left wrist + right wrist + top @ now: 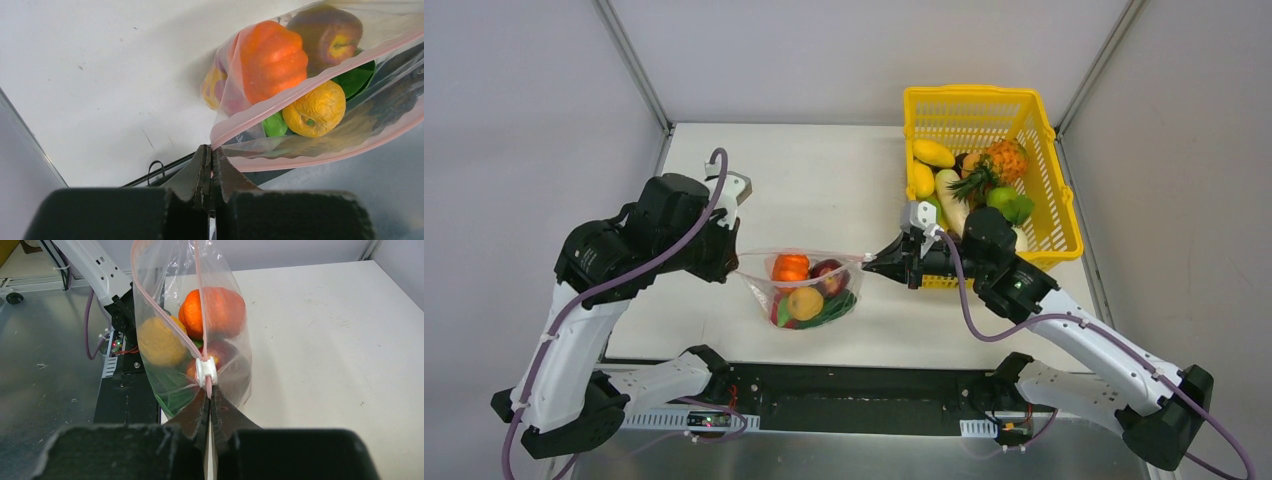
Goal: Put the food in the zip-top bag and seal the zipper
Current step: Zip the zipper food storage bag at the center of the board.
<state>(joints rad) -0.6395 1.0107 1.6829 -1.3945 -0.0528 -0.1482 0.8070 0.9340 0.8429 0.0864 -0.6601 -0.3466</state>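
Left gripper (211, 149): jaws together, pinching one end of the zipper (240, 124). Right gripper (209, 390): jaws together on the other end of the same pink strip, just behind the white slider (206, 371).

The zip-top bag (760, 278) hangs stretched between my two grippers at the table's near edge. I can't tell if its bottom rests on the surface. It's thin, clear, crinkly film. The slider sits at my right end, and past it the two pink tracks split apart, so the mouth is open and not yet sealed.

Food in the bag:
- ribbed orange pumpkin (272, 57), glossy plastic
- dark red peach (327, 32) with a yellow patch, touching the pumpkin
- dimpled yellow-orange citrus (315, 109), below those two in the left wrist view
- flat dark green leafy piece (357, 79) under them
- yellowish piece behind the film at the far side, too blurred to name

Farther back on my right is a yellow lattice basket (972, 95), rigid plastic with an open top. It holds a pineapple (1006, 158), two smooth yellow fruits (933, 152), a long white radish (951, 200) and a green fruit (1007, 203), piled touching.

The table (824, 170) is matte white.
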